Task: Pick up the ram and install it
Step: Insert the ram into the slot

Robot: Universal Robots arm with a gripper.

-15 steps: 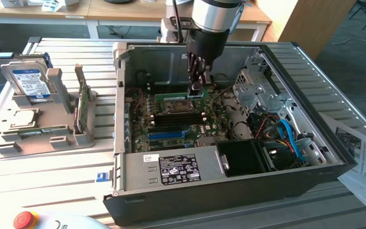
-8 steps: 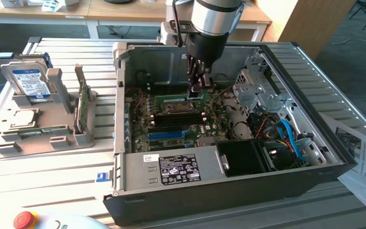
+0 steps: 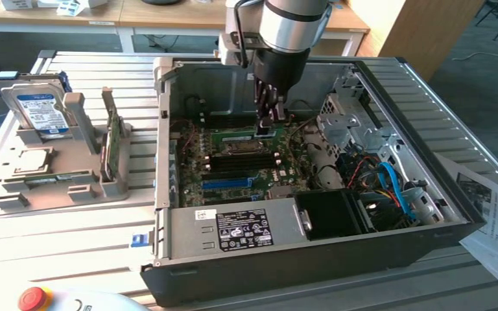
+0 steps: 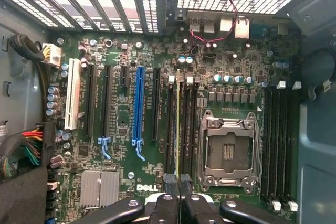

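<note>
We see the gripper point(image 3: 266, 127) down inside the computer case point(image 3: 318, 256), its jaws pressed all but together. The ram point(image 4: 178, 129) stands edge-on among the black slots point(image 4: 169, 129), 1 end right at the fingertips point(image 4: 171, 183); whether they pinch it we cannot tell.

This looks like a robotics lab. The end effector point(image 3: 266, 126) of a robot arm hangs inside an open computer case point(image 3: 318, 275), which sits on a slatted metal desk point(image 3: 59, 240). A red emergency stop button point(image 3: 33, 298) lies well apart from it, and wooden tables point(image 3: 171, 16) stand beyond it.
</note>
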